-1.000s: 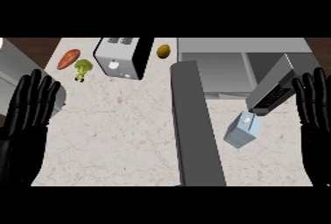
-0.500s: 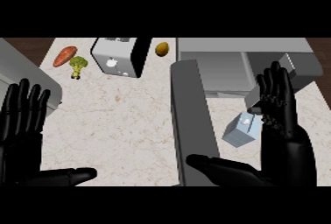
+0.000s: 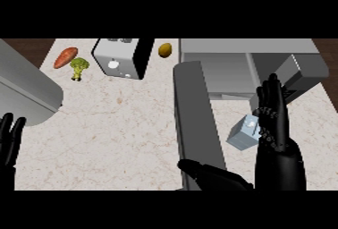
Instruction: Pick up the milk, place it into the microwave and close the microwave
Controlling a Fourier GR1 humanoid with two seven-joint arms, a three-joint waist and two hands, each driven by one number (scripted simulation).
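Lower than half a second ago, the left hand [image 3: 9, 136] now shows only straight, relaxed fingers at the left edge of the counter [image 3: 119, 129]. Right of the open microwave door [image 3: 195, 120], the milk [image 3: 243, 133] stands on the counter, just beside the right hand [image 3: 272, 112], whose fingers are spread flat, holding nothing.

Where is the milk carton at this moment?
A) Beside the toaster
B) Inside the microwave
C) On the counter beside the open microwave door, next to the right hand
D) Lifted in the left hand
C: the milk carton stands on the counter, between the microwave door and the right hand.
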